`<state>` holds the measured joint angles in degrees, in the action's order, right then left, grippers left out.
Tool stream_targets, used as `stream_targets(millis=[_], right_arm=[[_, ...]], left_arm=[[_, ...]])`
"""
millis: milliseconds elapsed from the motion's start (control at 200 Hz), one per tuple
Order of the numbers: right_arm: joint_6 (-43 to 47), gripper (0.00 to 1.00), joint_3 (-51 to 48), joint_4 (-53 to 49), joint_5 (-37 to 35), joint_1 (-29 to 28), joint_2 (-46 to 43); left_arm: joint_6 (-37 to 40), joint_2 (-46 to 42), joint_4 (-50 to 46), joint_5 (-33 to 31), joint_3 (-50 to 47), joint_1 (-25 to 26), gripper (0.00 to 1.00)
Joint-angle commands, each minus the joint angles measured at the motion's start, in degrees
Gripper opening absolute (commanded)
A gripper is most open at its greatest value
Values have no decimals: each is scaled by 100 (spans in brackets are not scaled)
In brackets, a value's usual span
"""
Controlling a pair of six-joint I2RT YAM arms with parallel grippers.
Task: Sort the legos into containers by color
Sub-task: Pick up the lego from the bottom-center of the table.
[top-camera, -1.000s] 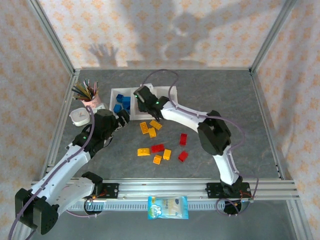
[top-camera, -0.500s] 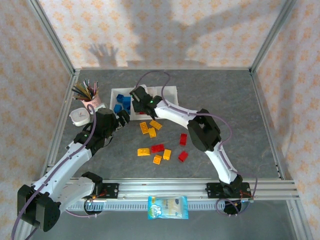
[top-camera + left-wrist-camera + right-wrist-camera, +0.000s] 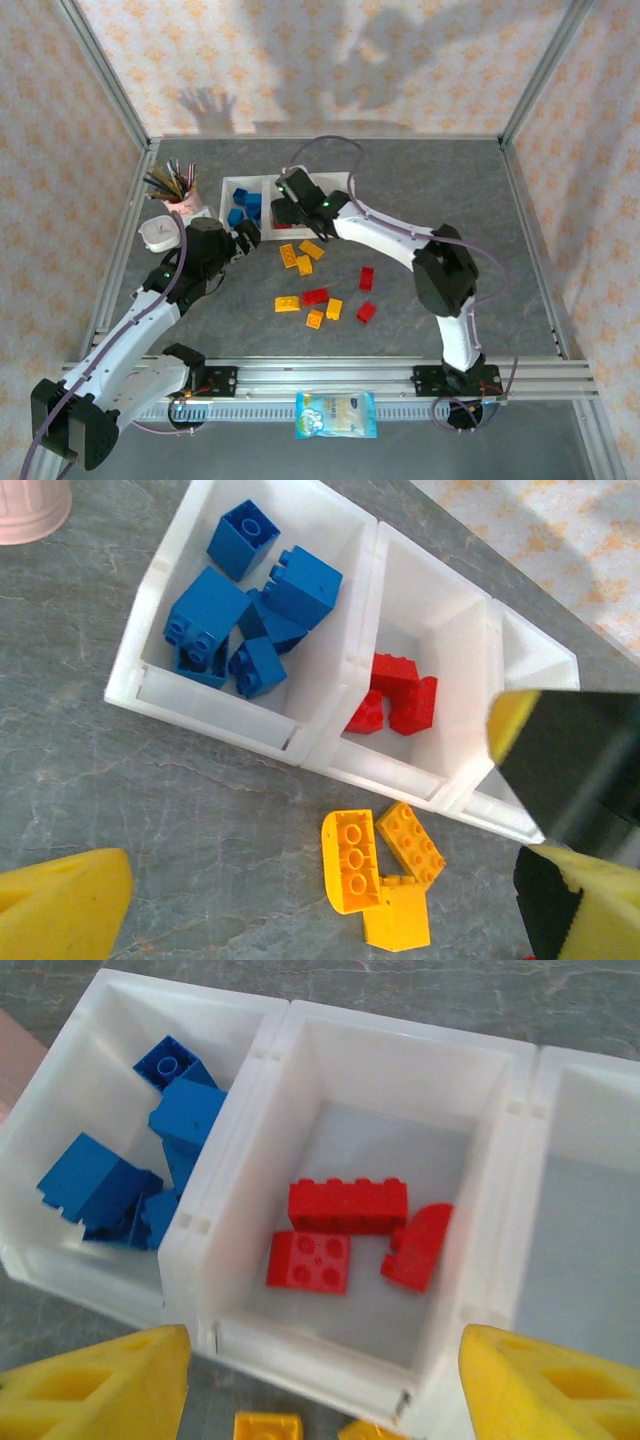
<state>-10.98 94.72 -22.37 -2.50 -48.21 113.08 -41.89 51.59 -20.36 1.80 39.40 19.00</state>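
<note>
The right gripper (image 3: 320,1390) hangs over the middle bin (image 3: 400,1050), fingers wide and empty; red bricks (image 3: 345,1205) lie inside, blue bricks (image 3: 110,1185) in the left bin (image 3: 90,1090). Near them the left gripper (image 3: 245,235) hovers, fingers wide

three joined white bins (image 3: 235,1150). about six blue bricks (image 3: 206,603) in the left bin, three red bricks (image 3: 347,1205) in the middle one. loose on the table (image 3: 450,190): six yellow-orange bricks (image 3: 287,303) and three more red ones.
</note>
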Motion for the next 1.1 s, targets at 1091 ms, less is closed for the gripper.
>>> stream_targets(millis=[1091], right_arm=[[-1611, 85, -2774, -930, 390, -1198, -915]], left_arm=[[-811, -1108, -900, -272, -721, 1144, 99]])
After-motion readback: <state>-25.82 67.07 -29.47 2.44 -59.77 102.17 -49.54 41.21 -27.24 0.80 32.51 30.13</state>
